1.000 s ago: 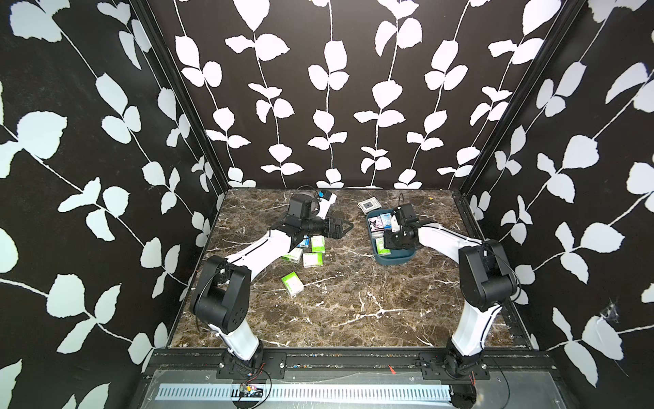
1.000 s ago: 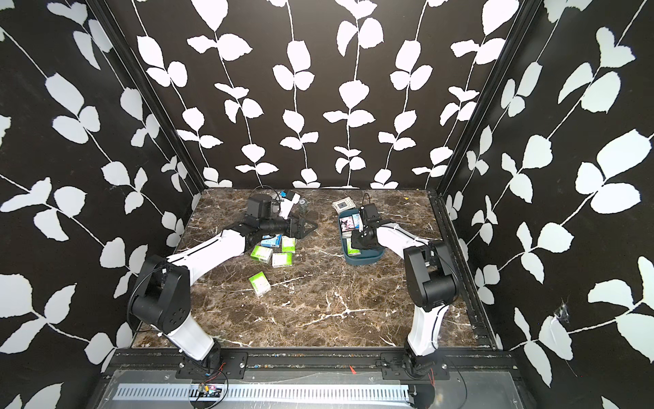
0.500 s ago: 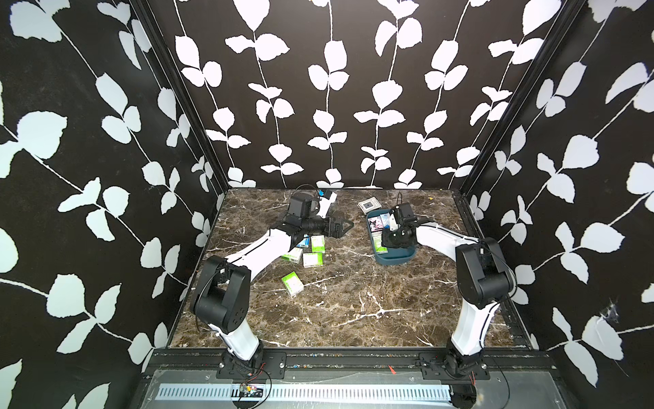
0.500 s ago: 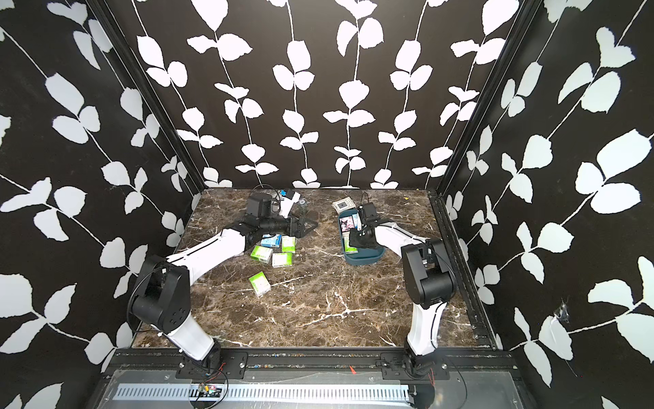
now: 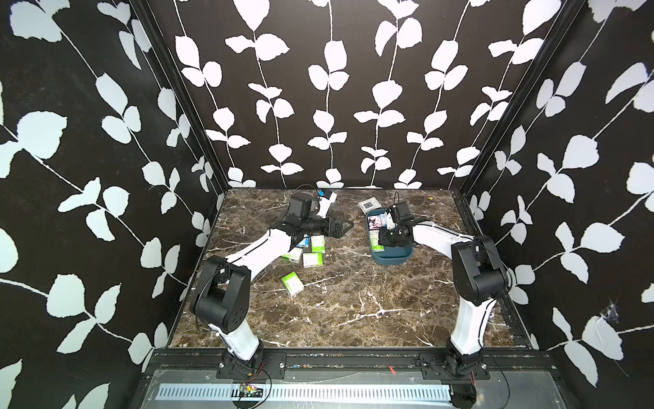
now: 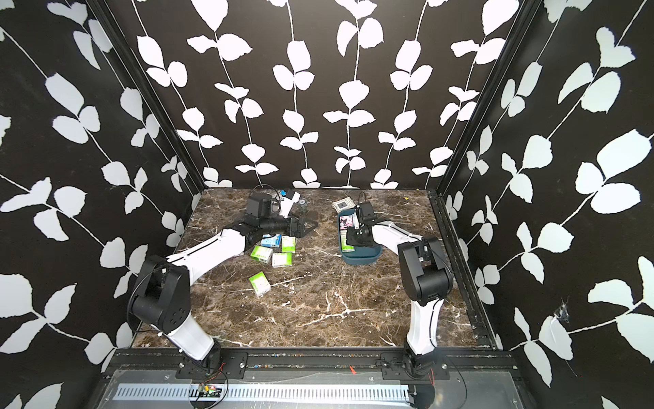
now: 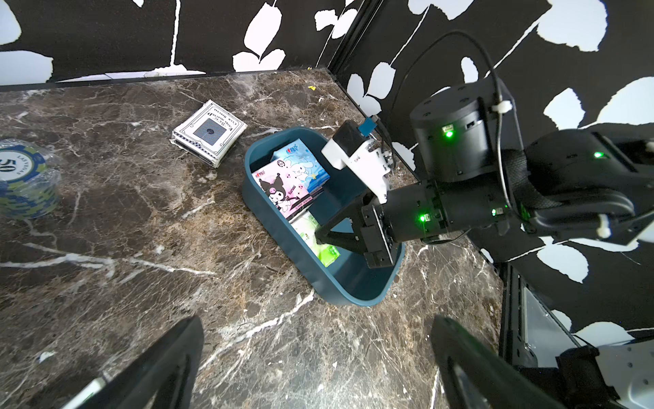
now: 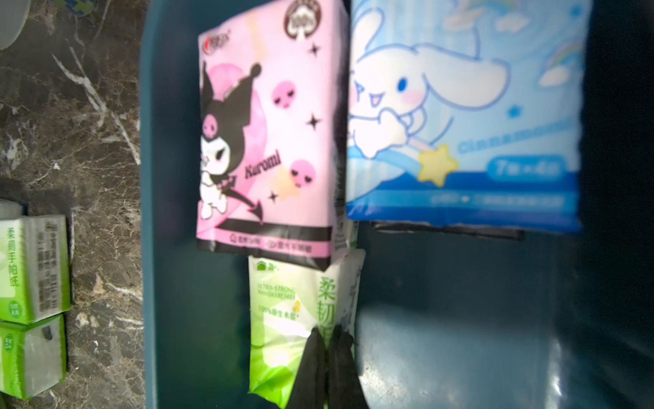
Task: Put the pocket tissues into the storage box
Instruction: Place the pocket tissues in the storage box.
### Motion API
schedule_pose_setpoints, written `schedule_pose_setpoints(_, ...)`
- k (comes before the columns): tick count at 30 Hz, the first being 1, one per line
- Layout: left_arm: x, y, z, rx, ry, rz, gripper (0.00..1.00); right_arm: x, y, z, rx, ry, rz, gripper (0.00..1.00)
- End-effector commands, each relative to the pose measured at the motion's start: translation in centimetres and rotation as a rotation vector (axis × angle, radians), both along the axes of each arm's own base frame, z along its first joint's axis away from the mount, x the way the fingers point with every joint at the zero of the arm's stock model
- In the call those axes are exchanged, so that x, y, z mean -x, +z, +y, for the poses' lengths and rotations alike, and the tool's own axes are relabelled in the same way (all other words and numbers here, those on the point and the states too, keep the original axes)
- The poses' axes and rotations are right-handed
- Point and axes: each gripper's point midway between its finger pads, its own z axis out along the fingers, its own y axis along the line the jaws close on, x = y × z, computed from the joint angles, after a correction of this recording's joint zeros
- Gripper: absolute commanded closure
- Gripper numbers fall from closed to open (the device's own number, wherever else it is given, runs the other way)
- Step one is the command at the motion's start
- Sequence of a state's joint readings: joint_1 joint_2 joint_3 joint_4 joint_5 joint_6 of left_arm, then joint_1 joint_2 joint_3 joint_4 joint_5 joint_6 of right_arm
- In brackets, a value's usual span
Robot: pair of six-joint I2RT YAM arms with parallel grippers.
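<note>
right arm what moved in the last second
The right arm edged slightly to the robot's left over the box, with the shut right pincer touching a green pack. Nothing was taken or released. The left arm, open left pincer and loose packs stayed put.

The brown marble table (image 5: 354,301) carries the teal storage box (image 5: 391,261) at two o'clock from its centre. A cluster of pocket tissues (image 5: 313,259), green packs and a blue one, lies at ten o'clock, with a lone green pack (image 5: 292,283) at nine. A white card deck (image 5: 369,204) sits at one o'clock, just beyond the box. A stack of poker chips (image 7: 21,177) stands near twelve.
</note>
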State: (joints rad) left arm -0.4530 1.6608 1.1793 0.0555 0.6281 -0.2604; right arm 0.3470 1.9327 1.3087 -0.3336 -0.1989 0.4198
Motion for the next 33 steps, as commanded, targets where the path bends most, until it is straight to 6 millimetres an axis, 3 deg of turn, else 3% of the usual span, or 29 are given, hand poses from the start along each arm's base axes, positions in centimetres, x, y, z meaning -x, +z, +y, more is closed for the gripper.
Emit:
schedule_pose_setpoints(1,0.0,1.4,-0.3,0.01,-0.014,-0.044,0.01,-0.4,0.0,0.7,-0.004,0.003,0.0,0.96)
schedule_pose_setpoints(9,0.1,1.3,-0.3,0.008,-0.016,-0.043,0.01,-0.5,0.6,0.6,0.002,0.001,-0.015,0.74)
schedule_pose_setpoints(18,0.1,1.3,0.0,-0.001,-0.008,-0.053,0.01,-0.5,1.5,0.2,0.015,0.002,-0.036,0.6)
schedule_pose_setpoints(24,0.2,1.6,0.1,-0.012,-0.009,-0.066,0.01,-0.8,3.5,-0.2,0.032,-0.002,-0.085,0.44)
schedule_pose_setpoints(29,0.4,3.5,0.3,0.004,-0.006,-0.113,0.01,-0.8,6.4,-0.8,0.048,-0.006,-0.152,0.4)
schedule_pose_setpoints(33,-0.4,3.7,1.3,-0.037,0.04,-0.135,0.01,-0.7,9.4,-0.8,0.061,-0.001,-0.25,0.38)
